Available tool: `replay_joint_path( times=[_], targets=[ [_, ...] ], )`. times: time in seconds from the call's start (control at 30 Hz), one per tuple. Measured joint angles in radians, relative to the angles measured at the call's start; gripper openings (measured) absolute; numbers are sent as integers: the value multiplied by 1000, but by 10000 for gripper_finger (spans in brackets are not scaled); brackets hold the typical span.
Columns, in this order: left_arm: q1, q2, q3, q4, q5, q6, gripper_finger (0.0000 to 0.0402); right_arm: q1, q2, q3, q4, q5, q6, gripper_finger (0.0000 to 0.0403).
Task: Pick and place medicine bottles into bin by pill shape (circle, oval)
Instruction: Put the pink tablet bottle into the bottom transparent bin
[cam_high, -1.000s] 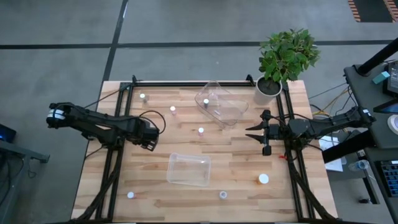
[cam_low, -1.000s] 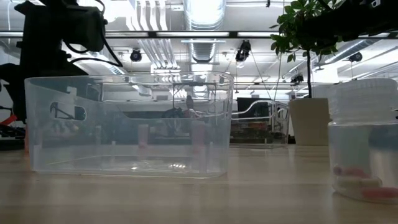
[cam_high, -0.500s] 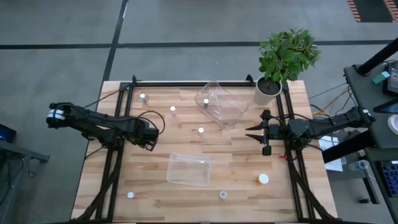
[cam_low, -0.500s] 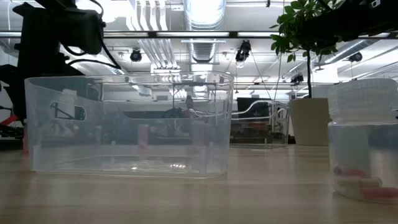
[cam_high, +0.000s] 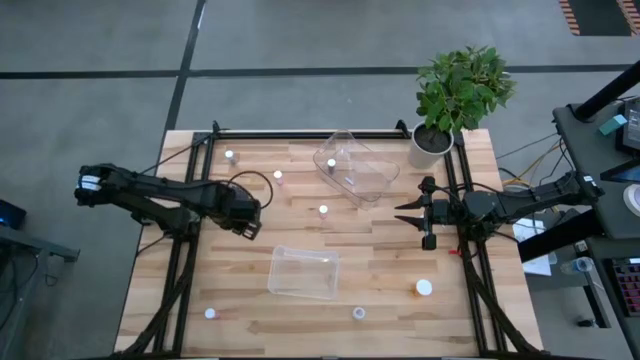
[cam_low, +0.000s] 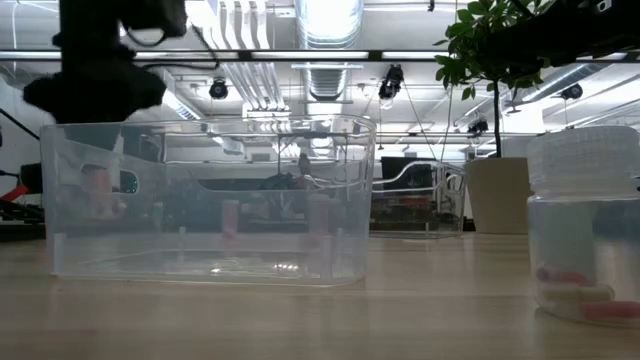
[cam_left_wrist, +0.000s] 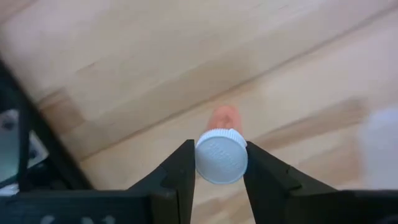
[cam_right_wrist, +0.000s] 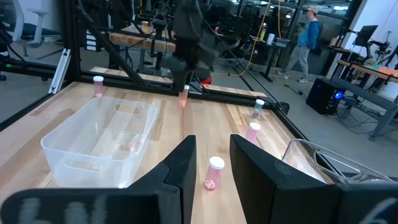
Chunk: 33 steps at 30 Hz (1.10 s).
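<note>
Right now the held bottle (cam_left_wrist: 221, 154) is a tiny round one with a white ribbed cap and a pinkish-orange body, pinched at the cap between the two dark fingers (cam_left_wrist: 180, 174) of the left tool (cam_high: 243, 214). It hangs clear of the wooden worktop (cam_high: 390, 285), over the left half.

Nearest it lies the near bin (cam_high: 303, 272), a clear rectangular tub standing flat; nothing can be made out inside it. Farther back, the far bin (cam_high: 356, 168) is clear too and sits tilted, with one white-capped bottle (cam_high: 331, 164) showing at its left end.

Other small white-capped bottles stand scattered: one at the far left (cam_high: 229, 155), one pinkish (cam_high: 278, 177), one mid-worktop (cam_high: 323, 210), two along the near edge (cam_high: 210, 313) (cam_high: 358, 313), and a larger orange one (cam_high: 423, 288) near the right side. A potted plant (cam_high: 455, 95) occupies the far right corner.

Off at the right edge, the right tool (cam_high: 408, 215) hovers with its fingers drawn narrow around nothing. A person (cam_right_wrist: 305, 40) stands in the room beyond.
</note>
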Motion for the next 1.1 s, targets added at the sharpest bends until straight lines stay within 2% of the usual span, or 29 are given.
replay_joint_path(
  times=[0.2,0.37,0.6,0.87,1.1],
  targets=[
    [-9,0,149,4,-24,42,94,0,0,0,0,0,3,91],
    [-42,62,274,6,-38,91,94,0,0,0,0,0,3,91],
    [-123,261,503,-12,-32,228,93,0,0,0,-3,0,3,91],
    [-226,510,801,-140,-27,455,93,0,0,0,-4,0,3,91],
    [-303,652,883,-141,-43,637,93,0,0,0,-4,0,3,91]
  ],
)
